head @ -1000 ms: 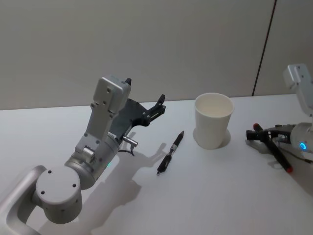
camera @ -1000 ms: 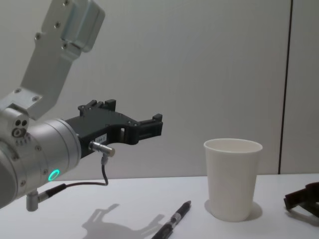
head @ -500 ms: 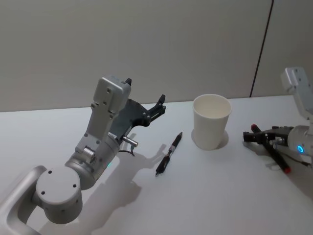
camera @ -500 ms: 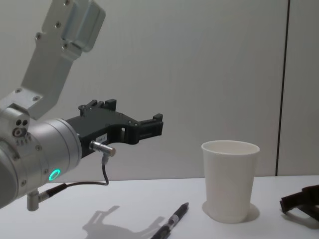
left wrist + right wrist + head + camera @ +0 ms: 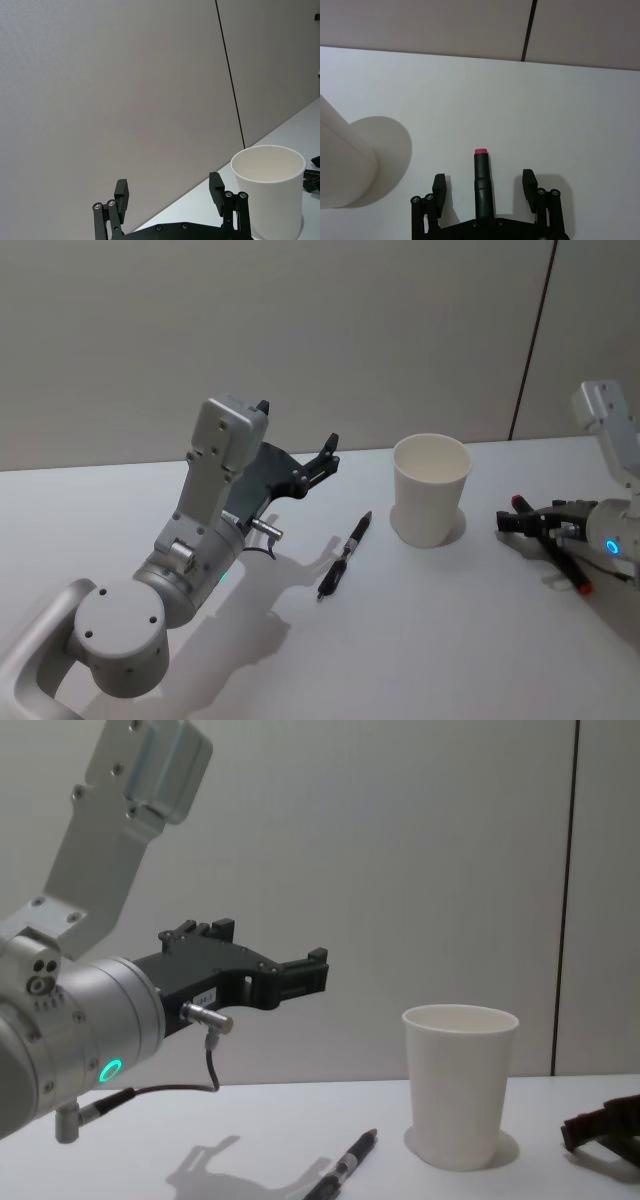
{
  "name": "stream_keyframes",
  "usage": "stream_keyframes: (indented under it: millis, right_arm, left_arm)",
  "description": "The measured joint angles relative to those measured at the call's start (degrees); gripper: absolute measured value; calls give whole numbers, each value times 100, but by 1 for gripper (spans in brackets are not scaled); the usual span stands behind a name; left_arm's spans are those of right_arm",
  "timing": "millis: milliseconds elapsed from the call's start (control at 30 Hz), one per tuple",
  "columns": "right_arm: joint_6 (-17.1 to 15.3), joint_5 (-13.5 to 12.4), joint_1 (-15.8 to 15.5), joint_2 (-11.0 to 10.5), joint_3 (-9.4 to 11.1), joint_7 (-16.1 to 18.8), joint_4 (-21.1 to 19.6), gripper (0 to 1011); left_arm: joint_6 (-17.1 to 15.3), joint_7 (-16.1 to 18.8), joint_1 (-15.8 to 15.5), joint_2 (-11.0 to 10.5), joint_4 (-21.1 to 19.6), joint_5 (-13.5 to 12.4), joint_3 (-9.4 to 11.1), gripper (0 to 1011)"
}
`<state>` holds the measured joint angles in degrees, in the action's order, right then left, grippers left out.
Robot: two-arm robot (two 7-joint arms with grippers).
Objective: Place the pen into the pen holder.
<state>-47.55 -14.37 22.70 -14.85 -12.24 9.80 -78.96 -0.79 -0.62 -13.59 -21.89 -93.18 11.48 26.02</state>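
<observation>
A black pen point(image 5: 345, 555) point(image 5: 350, 1165) lies on the white table, left of the pen holder point(image 5: 430, 490) point(image 5: 460, 1085) point(image 5: 270, 185), a white paper cup that stands upright and empty. My left gripper point(image 5: 169, 187) hangs open above the table, behind and left of the pen, its fingers pointing toward the cup. My right gripper point(image 5: 484, 181) point(image 5: 520, 520) rests low at the right, open. A second black pen with red ends point(image 5: 481, 175) point(image 5: 565, 560) lies lengthwise between its fingers, with a gap on each side.
The white table point(image 5: 450, 640) ends at a grey wall with a dark vertical seam point(image 5: 530, 340). The left arm's large grey joints point(image 5: 120, 625) fill the near left. Bare tabletop lies in front of the cup and pen.
The cup, both pens, the right gripper and the wall seam have drifted slightly left in the head and chest views. The left arm keeps its place in them.
</observation>
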Motion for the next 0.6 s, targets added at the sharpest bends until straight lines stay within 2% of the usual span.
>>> stream_keyframes:
  millis: [600]
  right_arm:
    - [111,-23,-83,-5,-5,3,-80,863]
  left_arm:
    - [0,0,0,0,0,0,0,1001]
